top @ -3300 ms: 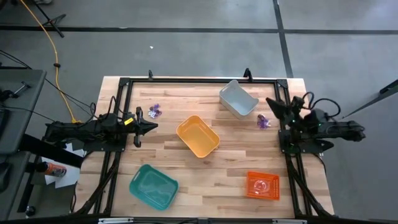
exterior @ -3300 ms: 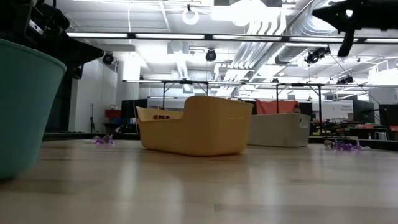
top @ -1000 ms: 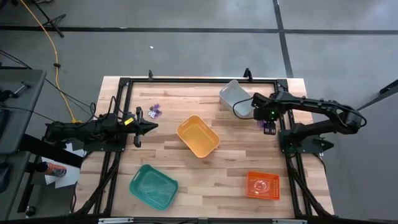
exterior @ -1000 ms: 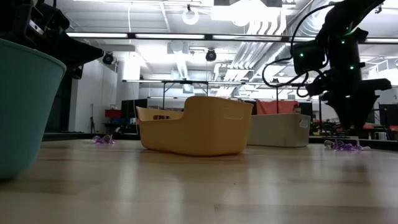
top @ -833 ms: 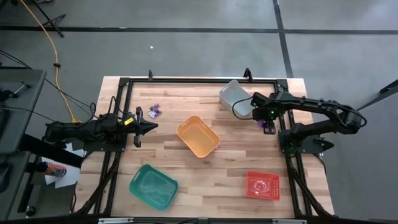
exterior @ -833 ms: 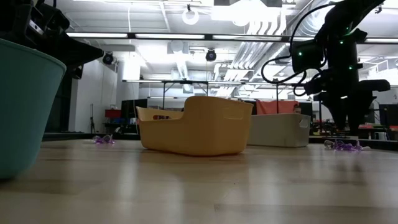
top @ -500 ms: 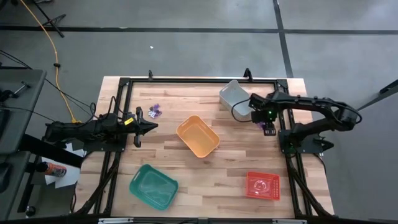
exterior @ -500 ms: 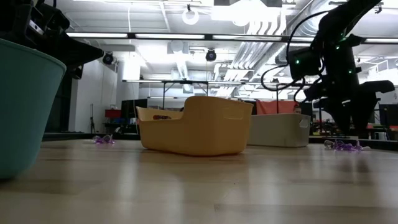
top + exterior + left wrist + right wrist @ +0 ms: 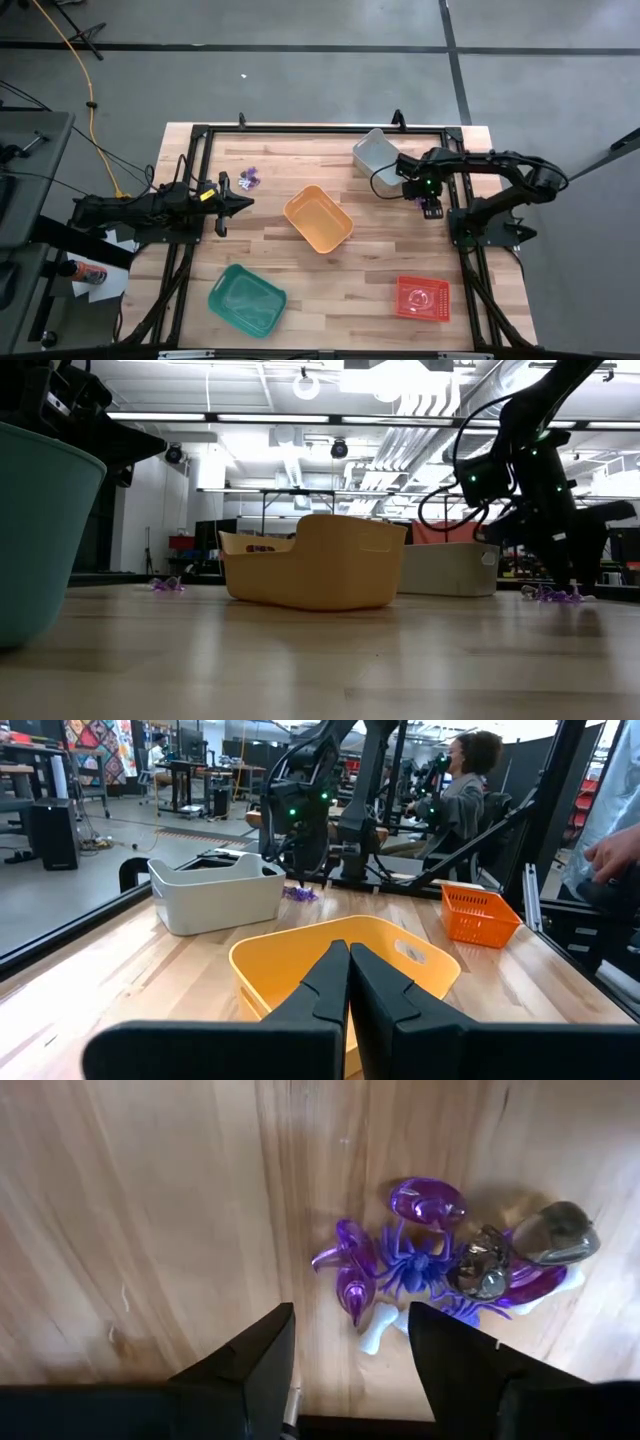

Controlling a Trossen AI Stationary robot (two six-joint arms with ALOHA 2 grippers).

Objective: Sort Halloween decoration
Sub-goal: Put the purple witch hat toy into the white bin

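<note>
Trinkets [image 9: 440, 1270] lie on bare wood beside grey bin [image 9: 381, 159].

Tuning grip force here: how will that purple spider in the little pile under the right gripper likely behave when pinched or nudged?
The purple spider looks like thin molded plastic, so probably very light and apt to skid on the smooth table. Its spindly legs touch the neighbouring trinkets, so they may snag and drag along. The open right gripper might catch several at once.
</note>
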